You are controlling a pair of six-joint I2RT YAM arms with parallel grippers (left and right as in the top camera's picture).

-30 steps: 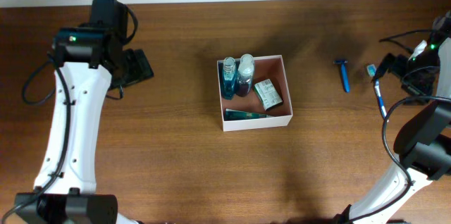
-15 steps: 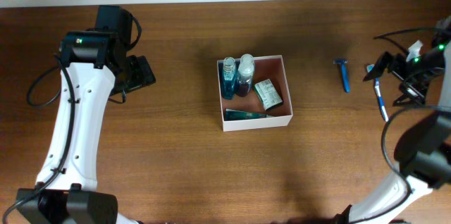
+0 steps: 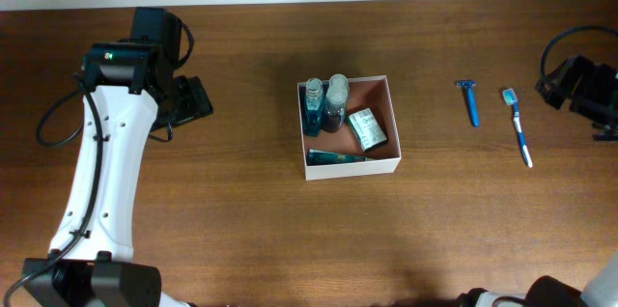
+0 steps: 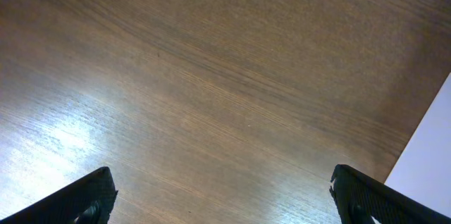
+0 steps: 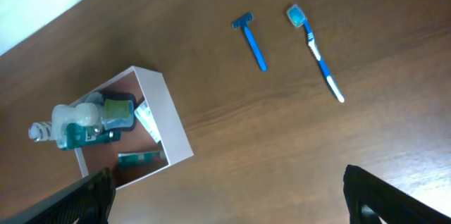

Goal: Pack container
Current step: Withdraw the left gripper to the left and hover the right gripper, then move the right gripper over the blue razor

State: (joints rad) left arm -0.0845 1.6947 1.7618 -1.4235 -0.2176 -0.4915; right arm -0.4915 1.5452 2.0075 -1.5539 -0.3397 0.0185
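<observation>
Seen from overhead, the container (image 3: 353, 168) sits mid-tabletop (image 3: 241, 230), well right of the left tool (image 3: 189, 99) and well left of the right tool (image 3: 579, 87). A razor (image 3: 470, 102) and a toothbrush (image 3: 518, 125) lie between the container and the right tool. In the left wrist view, the fingers (image 4: 88, 199) are spread wide over bare wood, holding nothing. In the right wrist view, that tool's fingers (image 5: 84, 199) are also wide apart and empty, with the container at lower left.
</observation>
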